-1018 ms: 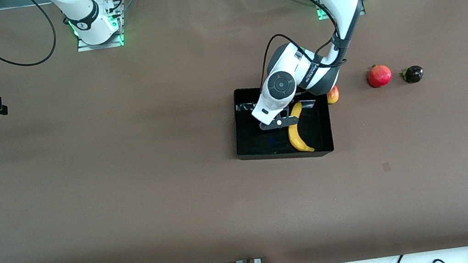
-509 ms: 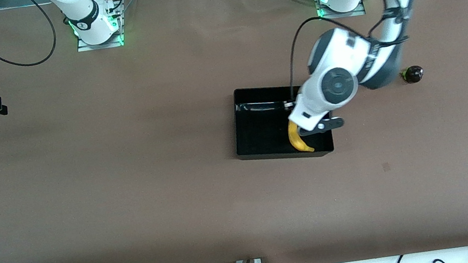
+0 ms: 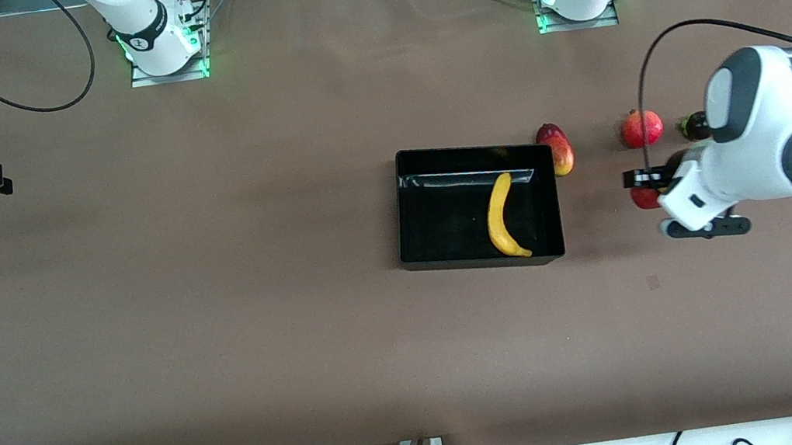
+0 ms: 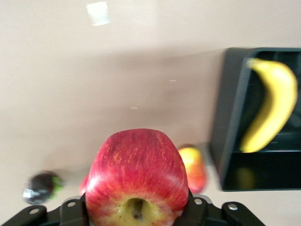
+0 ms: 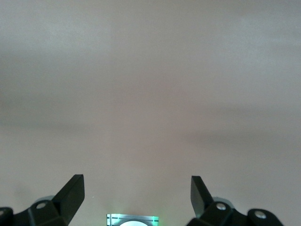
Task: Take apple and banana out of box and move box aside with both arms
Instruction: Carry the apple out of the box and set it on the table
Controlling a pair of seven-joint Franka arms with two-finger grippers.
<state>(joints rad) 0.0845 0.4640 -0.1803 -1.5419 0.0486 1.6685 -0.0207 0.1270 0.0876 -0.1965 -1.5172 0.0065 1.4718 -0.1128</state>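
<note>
Left gripper (image 3: 649, 194) gripping the apple (image 4: 136, 176) in the air; banana (image 3: 501, 217) lying in the box (image 3: 483, 262).

Three other fruits are lying in a row toward the left arm's end of the table: the mango (image 3: 557, 148) just beside the box's outer wall, then the pomegranate (image 3: 642, 128), then a small dark fruit (image 3: 696, 126), partly covered by the left arm's wrist. The banana is lying flat with its long axis running from the box's wall farther from the front camera toward the nearer wall, at the left arm's end of the box. The left arm is bending back over its end of the table, its fingers clamping the apple over bare table nearer the front camera than the pomegranate, stem end facing the wrist camera. The right gripper (image 5: 136, 188) is waiting over bare table at the right arm's end, fingers spread wide apart.
</note>
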